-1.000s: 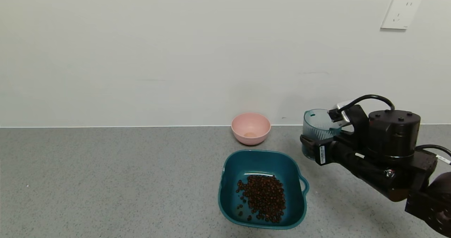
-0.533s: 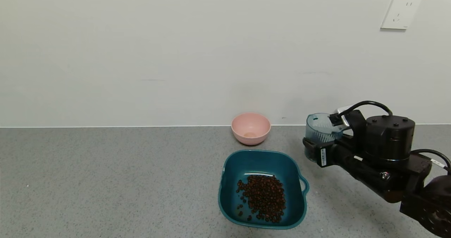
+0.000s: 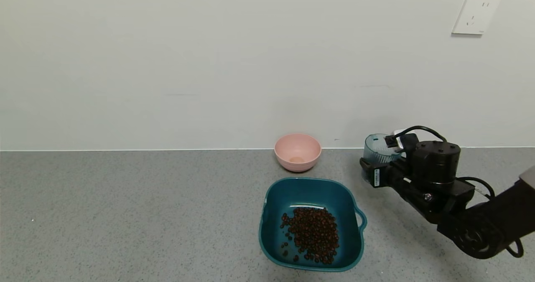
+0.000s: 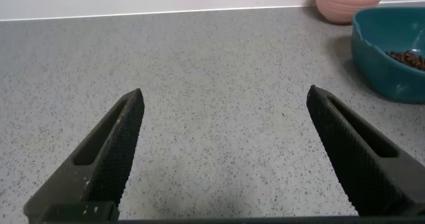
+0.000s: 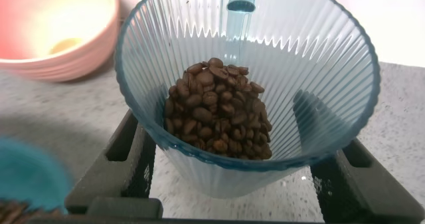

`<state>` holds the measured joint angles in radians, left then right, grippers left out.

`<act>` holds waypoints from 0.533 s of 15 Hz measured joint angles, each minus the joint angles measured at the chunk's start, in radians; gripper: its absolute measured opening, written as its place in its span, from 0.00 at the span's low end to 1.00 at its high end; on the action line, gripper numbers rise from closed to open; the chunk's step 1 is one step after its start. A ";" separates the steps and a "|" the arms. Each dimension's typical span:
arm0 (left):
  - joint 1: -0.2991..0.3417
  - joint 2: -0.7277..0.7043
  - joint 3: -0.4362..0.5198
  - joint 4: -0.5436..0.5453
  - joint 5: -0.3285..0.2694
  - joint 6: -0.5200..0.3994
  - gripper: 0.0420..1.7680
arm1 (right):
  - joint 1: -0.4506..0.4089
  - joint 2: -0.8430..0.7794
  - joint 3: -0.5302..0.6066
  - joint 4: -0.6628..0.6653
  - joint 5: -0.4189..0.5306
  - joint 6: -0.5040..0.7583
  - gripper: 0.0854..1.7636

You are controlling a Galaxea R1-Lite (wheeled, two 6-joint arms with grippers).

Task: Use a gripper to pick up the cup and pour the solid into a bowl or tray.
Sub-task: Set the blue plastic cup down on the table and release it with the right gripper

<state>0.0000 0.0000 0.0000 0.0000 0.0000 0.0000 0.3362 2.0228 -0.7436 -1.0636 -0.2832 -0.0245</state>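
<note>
Two black fingers of my right gripper point(image 3: 373, 171) are closed on the ribbed cup point(image 3: 377, 150), one on each side of its lower wall, holding it upright to the right of the basin and near the wall. Coffee beans point(image 5: 216, 108) still sit in a heap at the bottom of the cup. More beans point(image 3: 312, 233) lie in the dark teal basin point(image 3: 275, 193), which rests on the grey counter point(image 3: 125, 215) with its loop handle toward my right arm. A pink bowl point(image 3: 297, 151) stands just behind the basin. My left gripper point(image 4: 222, 151) hangs over bare counter well to the left, fingers spread wide and holding nothing.
</note>
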 joint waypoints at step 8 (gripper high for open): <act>0.000 0.000 0.000 0.000 0.000 0.000 1.00 | -0.041 0.179 -0.098 -0.068 0.027 0.026 0.75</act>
<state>0.0000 0.0000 0.0000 0.0000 0.0000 0.0000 0.2953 2.2019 -0.8417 -1.1315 -0.2560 0.0017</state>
